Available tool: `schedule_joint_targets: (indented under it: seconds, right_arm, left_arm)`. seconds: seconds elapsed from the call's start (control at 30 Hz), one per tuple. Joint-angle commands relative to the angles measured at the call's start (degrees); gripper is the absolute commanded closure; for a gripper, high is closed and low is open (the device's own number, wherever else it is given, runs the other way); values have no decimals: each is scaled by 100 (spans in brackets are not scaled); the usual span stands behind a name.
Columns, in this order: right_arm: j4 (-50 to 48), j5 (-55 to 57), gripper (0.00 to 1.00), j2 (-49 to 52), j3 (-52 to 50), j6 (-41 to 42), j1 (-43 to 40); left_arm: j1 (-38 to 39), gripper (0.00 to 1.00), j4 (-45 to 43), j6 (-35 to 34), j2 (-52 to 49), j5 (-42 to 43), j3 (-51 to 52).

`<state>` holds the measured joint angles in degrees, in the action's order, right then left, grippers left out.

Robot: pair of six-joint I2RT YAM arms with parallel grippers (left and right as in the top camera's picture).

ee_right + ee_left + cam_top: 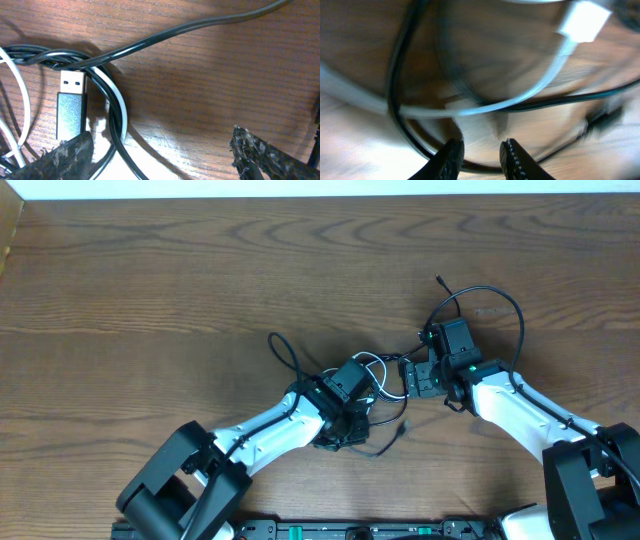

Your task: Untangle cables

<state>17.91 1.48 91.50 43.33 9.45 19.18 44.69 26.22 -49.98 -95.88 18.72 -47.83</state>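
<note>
Right gripper [160,150] first: we see its fingers spread wide, low over the dark wooden table [150,270], with black and white cords between them. One finger sits right at the tail end of a grey metal USB plug [70,115]; whether it's touching, we can't tell. Just beside that plug the thin black cord [175,33] and the thin white cord [121,110] curve round together. Above the plug the black one twists into a knotty bundle.

Left gripper [480,150] is harder. Its fingertips stand a narrow way apart and the black cord runs across low down by them. The wrist view is blurry though, so we can't tell if it's pinched. Ahead of it the white cord sweeps across to a white plug [585,22].

From overhead, the tangle lies between the two grippers, mid-table. One small black loop trails off on the left arm's side, and a bigger one arcs past the right wrist toward the far edge.
</note>
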Motion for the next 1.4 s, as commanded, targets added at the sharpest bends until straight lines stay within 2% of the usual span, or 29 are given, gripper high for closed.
schedule_joint_targets:
  seconds: [0.0, 0.3, 0.4, 0.6, 0.83, 1.1, 1.13, 1.37]
  right_arm:
    - [-13, -9, 15, 39, -39, 35, -50]
    - [9, 7, 15, 39, -39, 37, -50]
    - [11, 7, 15, 39, -39, 37, -50]
    - [9, 7, 15, 39, -39, 37, -50]
    - [4, -63, 16, 37, -39, 44, -50]
    - [140, -323, 14, -374, -37, 382, -293]
    - [142, -496, 14, -446, -37, 380, -378]
    - [140, -1351, 13, -487, -42, 308, -793]
  left_arm:
    - [-39, 68, 553, -153, -236, -785, 227]
    - [-817, 64, 1707, 236, 79, -767, 61]
    - [-1073, 64, 1692, 345, 378, -380, -111]
    - [-1043, 58, 1668, 337, 984, -317, -573]
    - [-745, 60, 614, -13, 1368, -310, -667]
    - [-179, 81, -424, -330, 581, -308, -664]
    - [-107, 87, -579, -330, 428, -308, -664]
    - [297, 87, -1469, -326, -328, -433, -664]
